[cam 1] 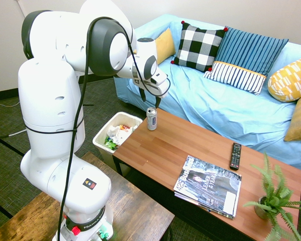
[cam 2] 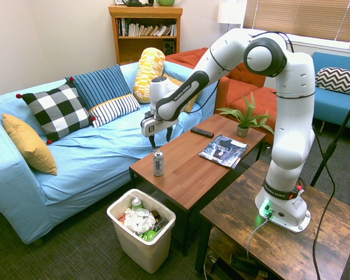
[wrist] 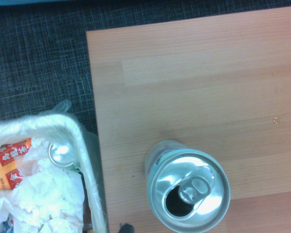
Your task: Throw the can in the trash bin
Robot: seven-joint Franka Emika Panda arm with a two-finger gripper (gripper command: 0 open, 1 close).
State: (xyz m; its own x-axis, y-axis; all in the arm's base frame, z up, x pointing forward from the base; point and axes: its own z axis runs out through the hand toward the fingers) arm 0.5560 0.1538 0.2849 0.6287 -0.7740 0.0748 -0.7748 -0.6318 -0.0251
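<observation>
A living room with a blue sofa (cam 1: pixel 226 105). The wooden table (cam 1: pixel 200 150) lies under the claw (cam 2: pixel 159 139); the trash bin (cam 2: pixel 163 248) sits lower, beside the table's end. The claw hangs wide, empty, with the can (cam 2: pixel 158 163) upright directly below, untouched.

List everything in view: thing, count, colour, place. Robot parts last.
can: one, silver-grey, upright near the coffee table's end by the bin
trash bin: one, white, on the floor at that end, holding paper and another can
coffee table: one, reddish wood, before the sofa
magazines: small stack, dark cover, on the table
remote: one, black, on the table
potted plant: one, green, table's far end
sofa: one, light blue, with several cushions
bookshelf: one, wooden, by the wall
gripper: one, open, above the can
</observation>
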